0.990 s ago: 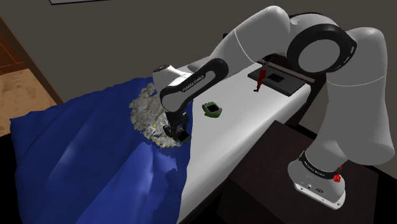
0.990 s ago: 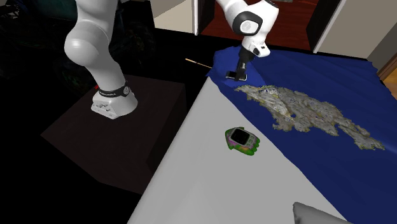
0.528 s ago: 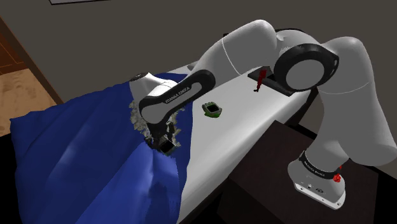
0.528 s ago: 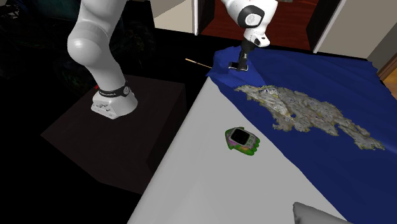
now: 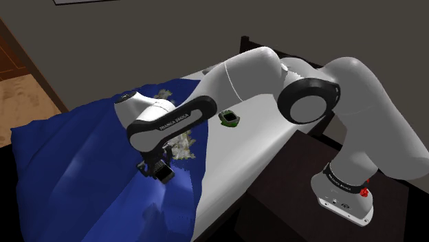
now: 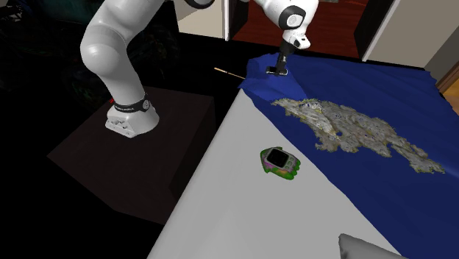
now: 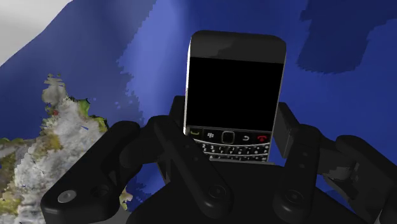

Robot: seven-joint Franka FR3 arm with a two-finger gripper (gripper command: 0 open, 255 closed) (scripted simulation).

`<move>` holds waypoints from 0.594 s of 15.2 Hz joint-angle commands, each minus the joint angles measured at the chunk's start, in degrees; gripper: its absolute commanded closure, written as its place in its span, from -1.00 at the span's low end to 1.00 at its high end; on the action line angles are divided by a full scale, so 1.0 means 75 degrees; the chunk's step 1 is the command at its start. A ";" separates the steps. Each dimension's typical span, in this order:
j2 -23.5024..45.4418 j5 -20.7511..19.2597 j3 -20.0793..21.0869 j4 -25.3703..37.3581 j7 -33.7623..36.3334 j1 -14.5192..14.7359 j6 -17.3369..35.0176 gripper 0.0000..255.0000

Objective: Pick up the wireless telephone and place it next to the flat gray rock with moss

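Surface: I am looking down on a bed [image 6: 243,213] with a white sheet; a rumpled blue blanket [image 6: 382,81] covers the side away from the dark stand [image 6: 132,169].
Grip: the end effector [image 7: 233,137] is clenched on the wireless telephone [image 7: 234,89], one black finger on each long side.
Task item: the telephone is black and stands upright between the fingers, screen and keypad toward the wrist camera, lifted clear of the blanket.
Goal spot: the flat gray rock with moss [image 6: 353,132] lies on the blanket; in the shoulder view I see the end effector [image 5: 157,170] low and just beside the rock's near end [image 5: 180,146].
Edges: in the second exterior view the end effector hangs over the blanket's corner, near the bed's edge, with a black area beyond.
Open room: bare blue blanket spreads around the end effector; a small green object [image 6: 280,162] sits on the white sheet, well apart from it.
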 commanded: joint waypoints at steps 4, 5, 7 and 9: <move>0.0343 -0.0004 -0.0004 0.0088 -0.0010 0.0023 0.0256 1.00; 0.0408 -0.0004 -0.0005 0.0097 -0.0016 0.0024 0.0312 1.00; 0.0542 -0.0005 -0.0007 0.0120 -0.0028 0.0028 0.0422 1.00; 0.0681 -0.0006 -0.0009 0.0154 -0.0040 0.0031 0.0527 1.00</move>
